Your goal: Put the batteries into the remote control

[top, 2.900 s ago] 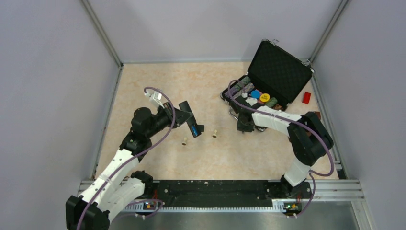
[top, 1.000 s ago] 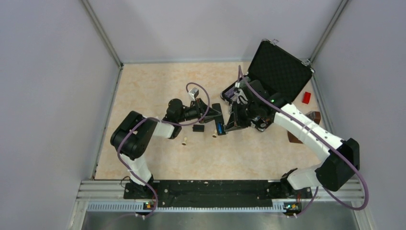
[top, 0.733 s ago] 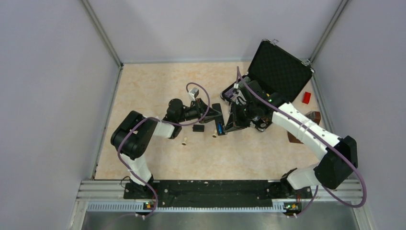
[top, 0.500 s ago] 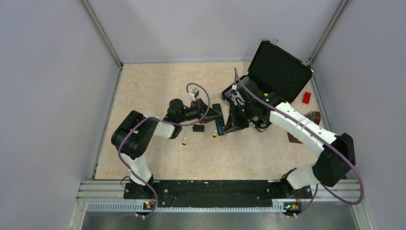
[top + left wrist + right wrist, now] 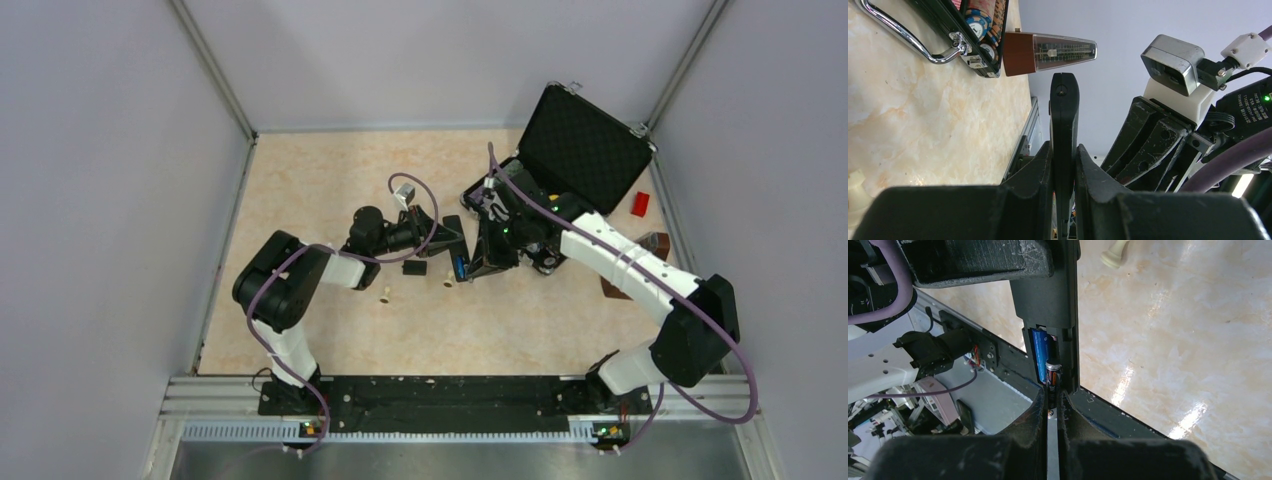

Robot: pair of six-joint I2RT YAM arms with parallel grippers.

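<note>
Blue battery (image 5: 1040, 357) lies in the open compartment of the remote (image 5: 1050, 295). Right gripper (image 5: 1052, 396) pinches a second battery (image 5: 1053, 374) at that compartment's end. Left gripper (image 5: 1064, 150) clamps the remote edge-on. Case (image 5: 585, 140) stands open, chips (image 5: 980, 15) inside.

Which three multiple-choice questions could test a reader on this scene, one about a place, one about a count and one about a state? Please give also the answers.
1. Where is the battery that the right gripper holds?
A) inside the chip case
B) at the open compartment of the remote control
C) lying loose

2. How many beige pegs are there?
A) one
B) four
C) two

3. How is the left gripper?
A) shut on the remote control
B) open and empty
C) shut on a peg

Answers:
1 B: the right wrist view shows it there, beside a blue battery lying inside.
2 C: the top view shows two.
3 A: the left wrist view shows the remote control clamped edge-on.
</note>
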